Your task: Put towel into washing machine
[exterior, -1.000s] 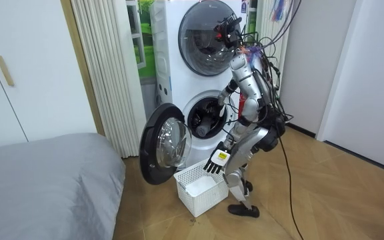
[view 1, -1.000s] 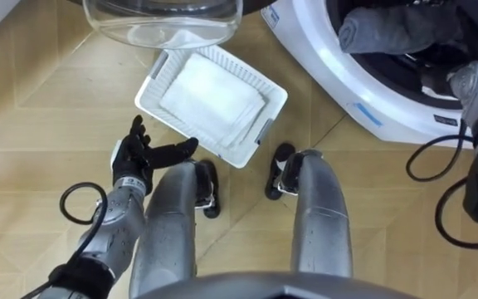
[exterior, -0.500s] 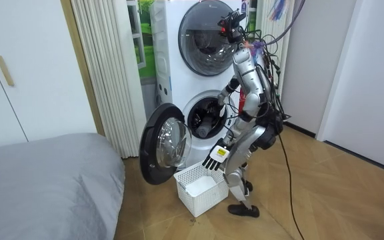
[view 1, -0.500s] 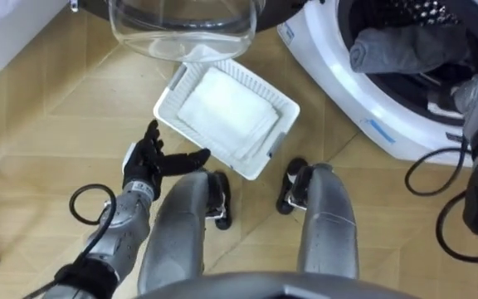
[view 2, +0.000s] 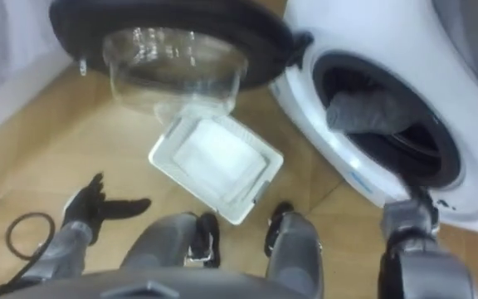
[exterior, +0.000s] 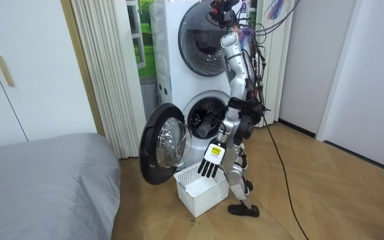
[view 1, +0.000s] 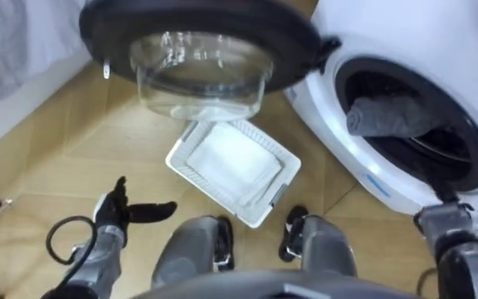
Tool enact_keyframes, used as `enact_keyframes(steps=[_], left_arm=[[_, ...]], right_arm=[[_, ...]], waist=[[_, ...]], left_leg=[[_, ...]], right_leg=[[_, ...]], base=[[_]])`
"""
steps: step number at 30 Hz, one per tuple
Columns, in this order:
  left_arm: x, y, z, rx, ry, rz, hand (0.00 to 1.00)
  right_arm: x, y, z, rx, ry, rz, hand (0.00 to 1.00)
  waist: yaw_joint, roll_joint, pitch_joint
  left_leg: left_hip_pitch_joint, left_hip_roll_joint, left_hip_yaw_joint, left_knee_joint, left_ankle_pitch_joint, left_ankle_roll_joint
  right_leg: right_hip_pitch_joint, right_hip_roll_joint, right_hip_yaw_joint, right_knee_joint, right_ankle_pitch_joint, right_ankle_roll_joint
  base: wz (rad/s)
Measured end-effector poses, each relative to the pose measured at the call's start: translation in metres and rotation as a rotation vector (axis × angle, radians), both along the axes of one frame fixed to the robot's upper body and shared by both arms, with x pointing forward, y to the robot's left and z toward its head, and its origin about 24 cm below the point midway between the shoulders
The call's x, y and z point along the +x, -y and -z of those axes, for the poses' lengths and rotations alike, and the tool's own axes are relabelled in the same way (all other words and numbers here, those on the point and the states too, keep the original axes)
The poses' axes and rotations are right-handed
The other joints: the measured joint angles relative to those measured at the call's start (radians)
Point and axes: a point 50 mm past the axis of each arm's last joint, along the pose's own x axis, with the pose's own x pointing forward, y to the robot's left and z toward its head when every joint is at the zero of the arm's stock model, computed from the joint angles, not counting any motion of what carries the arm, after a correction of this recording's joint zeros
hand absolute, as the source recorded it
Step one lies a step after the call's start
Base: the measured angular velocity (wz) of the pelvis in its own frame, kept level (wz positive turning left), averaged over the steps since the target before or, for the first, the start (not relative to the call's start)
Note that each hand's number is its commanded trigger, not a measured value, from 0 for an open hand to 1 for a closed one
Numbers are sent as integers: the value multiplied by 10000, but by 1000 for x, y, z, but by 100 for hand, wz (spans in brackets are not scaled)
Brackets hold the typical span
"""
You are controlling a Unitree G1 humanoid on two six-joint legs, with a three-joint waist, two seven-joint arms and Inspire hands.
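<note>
Left eye view: we judge the towel (view 1: 229, 162) soft, light, best pinched mid-fold; our left hand (view 1: 116, 216) has fingers spread wide, empty.

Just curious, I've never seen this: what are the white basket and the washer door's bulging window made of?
The basket looks like matte white moulded plastic, with slotted walls. The door window seems glass or clear plastic: glossy and see-through.

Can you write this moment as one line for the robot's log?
grey towel in washing machine drum | door open | white towel in basket | left robot hand open, empty, beside basket
</note>
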Motion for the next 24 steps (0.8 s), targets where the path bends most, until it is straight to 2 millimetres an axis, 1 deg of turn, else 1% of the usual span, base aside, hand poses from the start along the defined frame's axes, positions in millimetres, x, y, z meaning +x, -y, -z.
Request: enact_keyframes(steps=[1,2,4,5,7,8,9,11,12,13,15,17,18,19,20,21,22,23,24], left_arm=[[-9,-3,2,133,-235,-41,0],[-13,-4,2,189,-348,-84,0],[-29,-10,5,328,-784,-379,0],[-34,-12,6,352,-920,-480,0],[-45,-13,9,366,-1257,-776,0],[-46,-12,9,371,-1294,-823,0],[-50,-9,11,351,-1382,-881,0],[-56,-6,12,371,-1578,-751,0],[-61,-5,13,426,-1726,-669,0],[-65,-5,14,462,-1862,-673,0],[-70,-7,14,508,-2067,-831,0],[-76,-9,14,586,-2235,-905,0],[-77,-10,14,628,-2316,-950,0],[-75,-10,14,602,-2295,-902,0],[-69,-6,15,527,-2164,-832,0],[-57,-1,14,465,-1852,-587,0],[-56,2,15,460,-1851,-451,0],[-57,1,15,467,-1921,-436,0],[-68,0,17,471,-2364,-545,0]], right_arm=[[-20,-2,5,-79,-652,-554,0],[-29,-3,8,-101,-943,-831,0],[-53,-10,14,-97,-1925,-1903,0],[-56,-13,15,-65,-2125,-2198,0],[-64,-25,21,141,-2754,-3508,0],[-66,-28,22,203,-2861,-3775,0],[-69,-32,24,281,-3020,-4275,0],[-69,-36,25,325,-3129,-4869,0],[-68,-37,25,313,-3200,-5315,0],[-67,-38,25,286,-3259,-5694,0],[-64,-40,26,256,-3291,-6184,0],[-61,-43,26,319,-3251,-6937,0],[-58,-48,27,408,-3182,-7464,0],[-56,-54,28,560,-3076,-7888,0],[-57,-55,29,609,-3081,-8025,0],[-64,-57,30,900,-3222,-8096,0],[-67,-61,32,1288,-3299,-8323,0],[-66,-63,33,1409,-3238,-8492,0],[-63,-66,33,1534,-3077,-8856,0]], waist=[[-5,-1,-49],[-34,17,-60],[1,46,-102],[-7,53,-108],[-76,62,-123],[-79,50,-136],[-78,34,-154],[-109,38,-192],[-135,48,-199],[-225,51,-194],[-303,38,-186],[-320,-34,-143],[-359,-214,-61],[-502,-543,-68],[-591,-575,-66],[-485,-548,-184],[-40,-569,-133],[154,-543,-101],[400,-414,-57]], left_leg=[[500,-5,-7,-438,114,-62],[760,10,-15,-682,176,-100],[1712,83,-137,-1406,334,-243],[1905,123,-163,-1558,350,-271],[2610,128,-353,-2124,433,-405],[2771,137,-369,-2265,473,-456],[3059,136,-405,-2507,589,-482],[3462,141,-707,-2782,665,-532],[3692,147,-992,-2931,705,-565],[3890,153,-1185,-2992,727,-580],[4143,173,-1175,-3017,774,-630],[4417,166,-1086,-3007,836,-645],[4311,73,-937,-2424,829,-658],[3684,-262,-853,-2116,685,-709],[3273,-385,-844,-2491,812,-643],[2956,-501,-363,-2861,1383,-218],[3119,-487,17,-2932,1481,-162],[3252,-472,-41,-2947,1481,-162],[3627,-364,-413,-3068,1480,-162]], right_leg=[[467,92,-3,-455,96,-4],[734,166,3,-707,155,-7],[1653,435,8,-1522,362,-60],[1836,515,8,-1685,403,-89],[2515,713,-18,-2111,430,-122],[2658,747,-12,-2216,430,-122],[2927,790,-4,-2385,432,-125],[3280,870,-22,-2590,432,-125],[3574,921,-48,-2746,433,-127],[3854,953,-95,-2884,432,-127],[4139,983,-30,-2931,432,-128],[4434,986,181,-2952,434,-131],[4767,795,672,-3165,466,-182],[4975,384,1681,-3378,475,-197],[4950,262,1955,-3391,468,-184],[4712,156,1880,-3288,331,-8],[4596,210,1582,-3233,267,63],[4547,343,1532,-3278,240,5],[4331,848,1542,-3383,263,-251]], base=[[-11],[-15],[-23],[-23],[-5],[9],[9],[7],[17],[23],[16],[2],[35],[65],[98],[50],[4],[-78],[-91]])
